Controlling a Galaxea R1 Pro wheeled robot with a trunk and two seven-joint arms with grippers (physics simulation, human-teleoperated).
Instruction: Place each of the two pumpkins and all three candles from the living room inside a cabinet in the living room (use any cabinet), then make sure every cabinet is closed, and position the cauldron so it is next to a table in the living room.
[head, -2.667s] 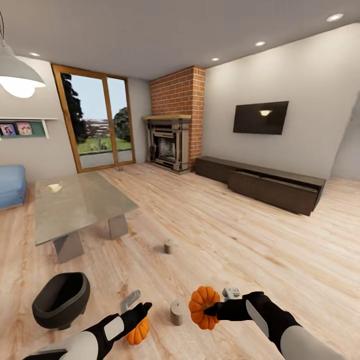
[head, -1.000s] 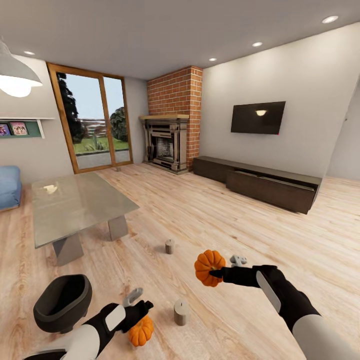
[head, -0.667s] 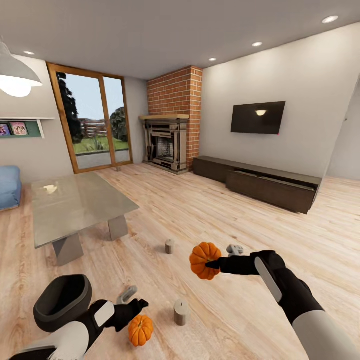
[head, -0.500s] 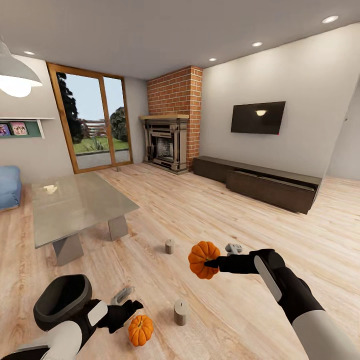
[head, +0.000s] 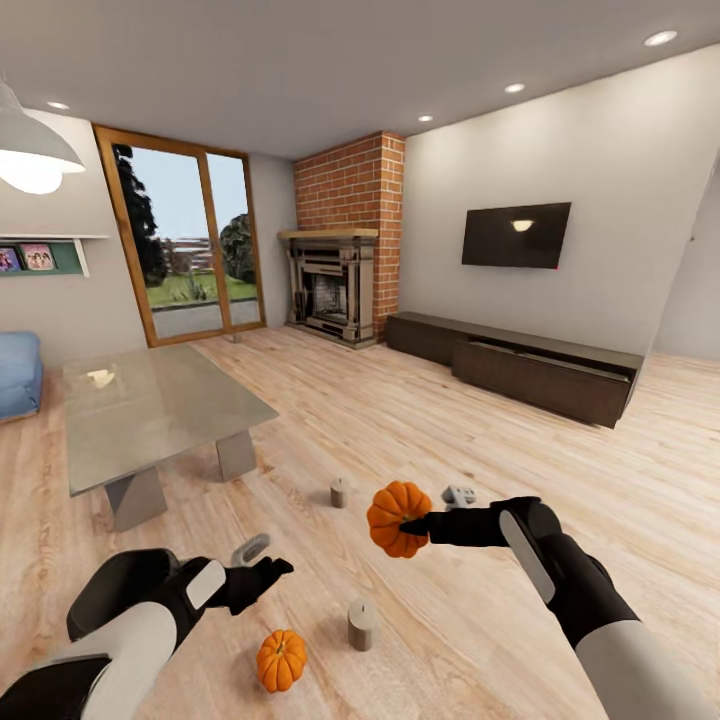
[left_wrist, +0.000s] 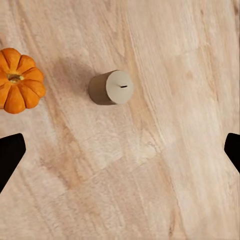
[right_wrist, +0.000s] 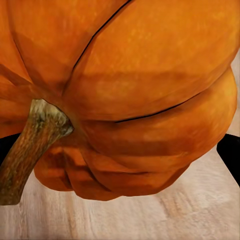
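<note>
Near the coffee table (head: 150, 410), on the plank floor (head: 480, 440) on its cabinet-facing side, the right gripper (head: 412, 524) is clamped on one pumpkin (head: 397, 517), carried clear of the boards; the right wrist view has its ribbed orange flank and woody stem (right_wrist: 30, 150) pressed close between the fingers. The second pumpkin (head: 280, 659) sits on the floor farther out from the table, just beside a candle (head: 361, 624), and another candle (head: 340, 492) stands nearer the table's corner. The left gripper (head: 258, 568) hangs above the floor with its fingers spread and nothing between them. The cauldron (head: 115, 600) is largely hidden behind the left forearm, a little off the table's near end. The cabinet (head: 520, 365) lies well apart, along the TV wall. The pumpkin looks rigid and light but round and smooth, so it may roll or squirt from a pinch; gripping across the widest ribs, not the stem, seems safest. The candles look stiff and best taken around their sides.
</note>
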